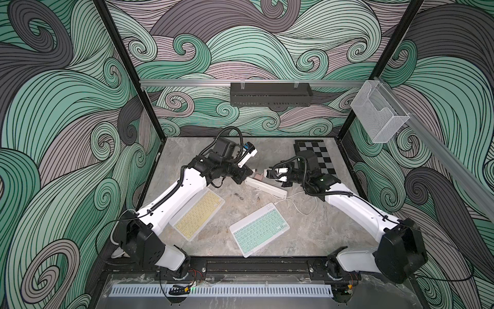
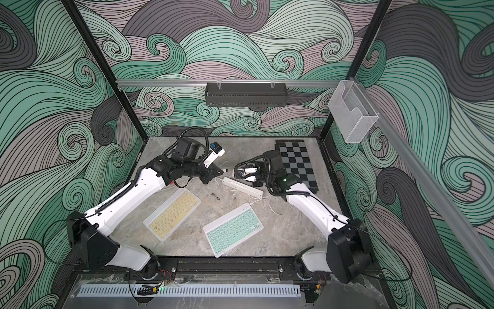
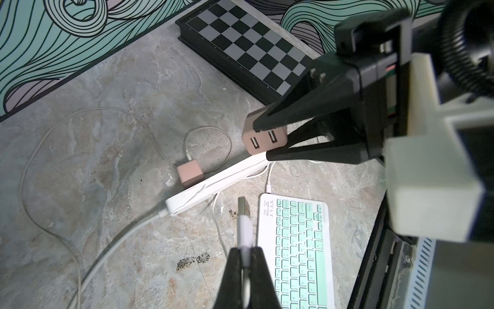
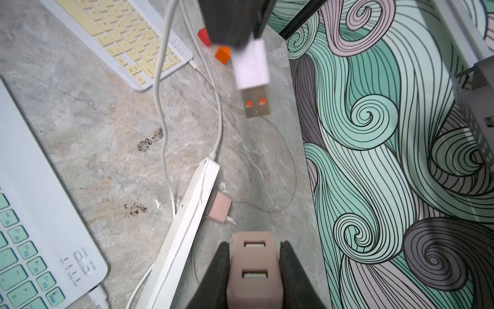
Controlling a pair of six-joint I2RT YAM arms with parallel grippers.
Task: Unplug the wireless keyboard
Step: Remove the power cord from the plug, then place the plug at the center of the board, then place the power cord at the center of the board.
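Your left pincer [image 3: 245, 251] is pressed together on the white body of a metal-tipped USB plug [image 3: 243, 214] and holds it in the air, well apart from the dusty-pink cube charger with two USB ports [image 4: 252, 270]. Both ports show empty, so I judge the unplugging itself done. Your right pincer [image 4: 254, 244] pinches that charger by its two sides. It holds it in the air, off the long white plastic power strip [image 3: 213, 184] and well above the grey marbled counter [image 1: 307, 240].

The mint-green wireless keyboard with a white frame [image 1: 259, 230] lies flat on the counter towards the front, with a thin white cable [image 3: 269, 176] plugged into its back edge. You cannot be certain from these views that this cable ends in the plug you hold. A second keyboard with pale yellow keys [image 1: 197, 214] lies beside your left arm and has its own cable.

Small print beside the green keyboard's switches appears to read "Connect" and "OFF/ON". The rest is too small to read, and no brand shows.
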